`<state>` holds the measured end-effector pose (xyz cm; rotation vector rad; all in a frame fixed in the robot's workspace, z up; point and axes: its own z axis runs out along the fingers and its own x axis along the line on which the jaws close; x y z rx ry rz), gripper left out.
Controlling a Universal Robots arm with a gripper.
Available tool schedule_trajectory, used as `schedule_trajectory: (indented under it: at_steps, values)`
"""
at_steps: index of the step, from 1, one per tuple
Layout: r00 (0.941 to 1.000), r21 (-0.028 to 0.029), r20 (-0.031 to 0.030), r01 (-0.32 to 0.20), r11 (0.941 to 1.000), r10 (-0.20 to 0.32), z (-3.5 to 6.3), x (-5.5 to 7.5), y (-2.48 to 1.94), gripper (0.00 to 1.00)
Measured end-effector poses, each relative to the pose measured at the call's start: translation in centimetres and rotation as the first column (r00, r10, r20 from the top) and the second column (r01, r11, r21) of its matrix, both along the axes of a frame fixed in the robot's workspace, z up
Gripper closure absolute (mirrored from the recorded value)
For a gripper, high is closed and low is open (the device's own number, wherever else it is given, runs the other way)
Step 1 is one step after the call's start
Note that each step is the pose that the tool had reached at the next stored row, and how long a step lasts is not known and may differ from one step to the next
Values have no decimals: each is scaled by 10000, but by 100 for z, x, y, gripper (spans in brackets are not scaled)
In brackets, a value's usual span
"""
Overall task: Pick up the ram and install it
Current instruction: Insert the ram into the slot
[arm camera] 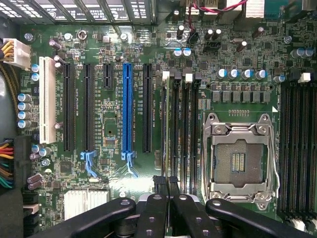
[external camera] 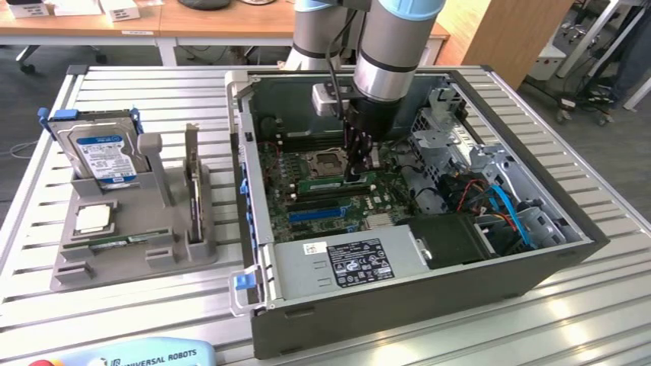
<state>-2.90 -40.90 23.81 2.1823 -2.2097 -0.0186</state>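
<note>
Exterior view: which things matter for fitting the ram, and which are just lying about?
In the job: ram, hand, memory slots, computer case.
Lying about: hard drive, processor, grey stand.

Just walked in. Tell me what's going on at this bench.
A Universal Robots arm reaches down into an open computer case, its gripper low over the motherboard. Directly under it, a thin green stick, the ram, stands edge-on in a memory slot beside the empty processor socket; whether it is fully seated cannot be told. On the table, at the exterior view's left, a grey holder carries a hard drive and a processor chip.
</note>
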Motion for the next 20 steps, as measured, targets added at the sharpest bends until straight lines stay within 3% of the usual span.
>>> schedule_trajectory:
  at_steps: [12,15,20]
  values:
    - [10000,-3,-31,15,10000,-15,-5,23,0,89]
    - [10000,-36,-36,15,10000,-15,-6,26,0,89]
    - [10000,-36,-36,15,10000,-15,-15,28,1,89]
